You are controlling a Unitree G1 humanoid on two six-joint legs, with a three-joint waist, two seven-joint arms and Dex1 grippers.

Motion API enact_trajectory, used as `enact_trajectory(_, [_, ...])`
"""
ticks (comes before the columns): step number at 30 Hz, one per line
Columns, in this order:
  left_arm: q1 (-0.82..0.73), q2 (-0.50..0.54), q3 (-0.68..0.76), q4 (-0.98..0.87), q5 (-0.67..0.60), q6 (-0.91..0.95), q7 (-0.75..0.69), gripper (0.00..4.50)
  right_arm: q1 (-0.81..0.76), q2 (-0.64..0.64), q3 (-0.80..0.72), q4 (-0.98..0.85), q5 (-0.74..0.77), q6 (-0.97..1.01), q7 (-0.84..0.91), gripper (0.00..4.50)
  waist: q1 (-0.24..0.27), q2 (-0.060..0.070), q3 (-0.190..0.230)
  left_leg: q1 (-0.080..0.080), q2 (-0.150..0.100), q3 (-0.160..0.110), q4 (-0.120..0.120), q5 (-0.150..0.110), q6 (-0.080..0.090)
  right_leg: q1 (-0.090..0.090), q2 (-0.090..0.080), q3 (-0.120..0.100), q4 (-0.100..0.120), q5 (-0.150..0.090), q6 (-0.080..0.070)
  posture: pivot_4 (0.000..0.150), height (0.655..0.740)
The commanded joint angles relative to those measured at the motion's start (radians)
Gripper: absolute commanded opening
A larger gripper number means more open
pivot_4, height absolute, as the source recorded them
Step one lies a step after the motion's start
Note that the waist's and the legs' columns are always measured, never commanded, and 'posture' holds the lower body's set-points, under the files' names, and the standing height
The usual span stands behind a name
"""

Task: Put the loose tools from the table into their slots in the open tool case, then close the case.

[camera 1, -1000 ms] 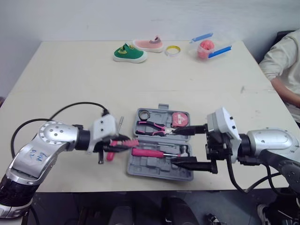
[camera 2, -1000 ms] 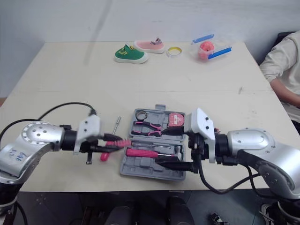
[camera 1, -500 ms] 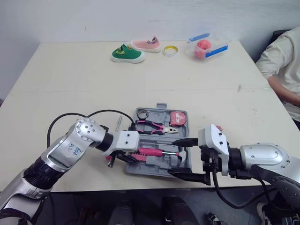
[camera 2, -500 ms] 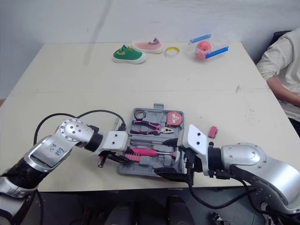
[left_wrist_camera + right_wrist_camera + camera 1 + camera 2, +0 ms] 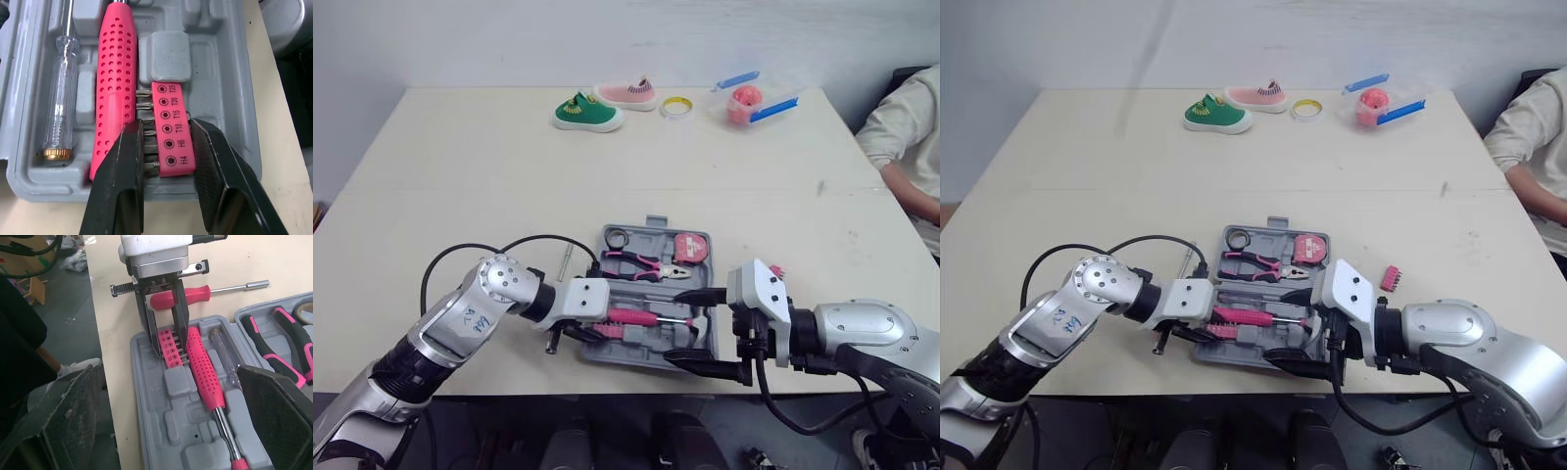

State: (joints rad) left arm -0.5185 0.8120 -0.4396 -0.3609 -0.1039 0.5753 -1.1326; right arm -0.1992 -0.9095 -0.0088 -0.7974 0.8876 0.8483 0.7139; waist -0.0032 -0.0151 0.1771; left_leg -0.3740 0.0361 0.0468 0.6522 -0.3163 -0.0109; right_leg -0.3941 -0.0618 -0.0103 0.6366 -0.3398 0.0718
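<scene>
Left tool (image 5: pixel 166 128) clasps bit holder (image 5: pixel 168 105) lengthwise alongside hammer handle, bits (image 5: pixel 143 105) facing it.

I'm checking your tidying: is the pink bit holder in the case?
In: the pink bit holder lies in the tool case, left gripper gripping it.

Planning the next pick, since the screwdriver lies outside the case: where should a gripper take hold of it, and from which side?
I'd take the screwdriver by its pink handle, from straight above, fingers across its width. It lies flat on the table alongside the tool case, so a side approach meets the case wall, and the thin shaft offers little to pinch.
</scene>
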Motion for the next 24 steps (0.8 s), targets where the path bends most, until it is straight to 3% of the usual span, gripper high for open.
enact_trajectory(1, [0.017,0.003,0.003,-0.019,0.012,0.014,0.006,1.18,0.012,0.001,-0.038,-0.023,0.002,-0.022,0.0,4.5,0.004,0.0,0.0,0.0,0.0,0.0,0.0,0.0,0.0,0.0,0.0,0.0,0.0,0.0,0.0,0.15,0.74])
enact_trajectory(6, [0.005,0.037,0.079,-0.039,-0.067,0.067,-0.047,3.36,0.036,-0.002,-0.041,-0.023,-0.01,-0.038,0.007,4.5,0.002,0.0,0.0,0.0,-0.001,0.0,0.001,0.0,0.0,0.0,0.0,0.0,0.0,0.0,0.0,0.15,0.74])
enact_trajectory(13, [0.017,0.016,0.168,0.079,-0.129,-0.111,-0.103,3.36,0.054,-0.002,-0.047,-0.018,-0.027,-0.058,0.015,4.5,0.0,0.0,0.0,0.001,-0.001,0.0,0.001,0.0,0.0,0.0,0.0,0.0,0.0,0.0,0.0,0.15,0.74])
enact_trajectory(16, [0.051,-0.036,0.211,0.126,-0.182,-0.2,-0.122,2.58,0.059,-0.003,-0.049,-0.017,-0.034,-0.065,0.015,4.5,0.001,0.0,0.0,0.001,-0.001,0.0,0.001,0.0,0.0,0.0,0.0,0.0,0.001,0.0,0.0,0.15,0.74])
enact_trajectory(21, [0.101,-0.053,0.194,0.195,-0.166,-0.313,-0.167,0.25,0.056,-0.002,-0.052,-0.014,-0.037,-0.063,0.014,4.5,-0.001,0.0,0.0,0.001,-0.001,0.0,0.001,0.0,0.0,0.0,0.0,0.0,0.001,0.0,0.0,0.15,0.74])
enact_trajectory(22, [0.103,-0.054,0.18,0.204,-0.144,-0.328,-0.164,0.04,0.054,-0.001,-0.051,-0.012,-0.039,-0.063,0.012,4.5,0.0,0.0,0.0,0.001,-0.001,0.0,0.001,0.0,0.0,0.0,0.0,0.0,0.001,0.0,0.0,0.15,0.74])
enact_trajectory(24, [0.102,-0.055,0.162,0.221,-0.114,-0.348,-0.159,0.04,0.05,0.002,-0.051,-0.008,-0.043,-0.062,0.01,4.5,0.001,0.0,0.0,0.001,-0.001,0.0,0.002,0.0,0.0,0.0,0.0,0.0,0.001,0.0,0.0,0.15,0.74])
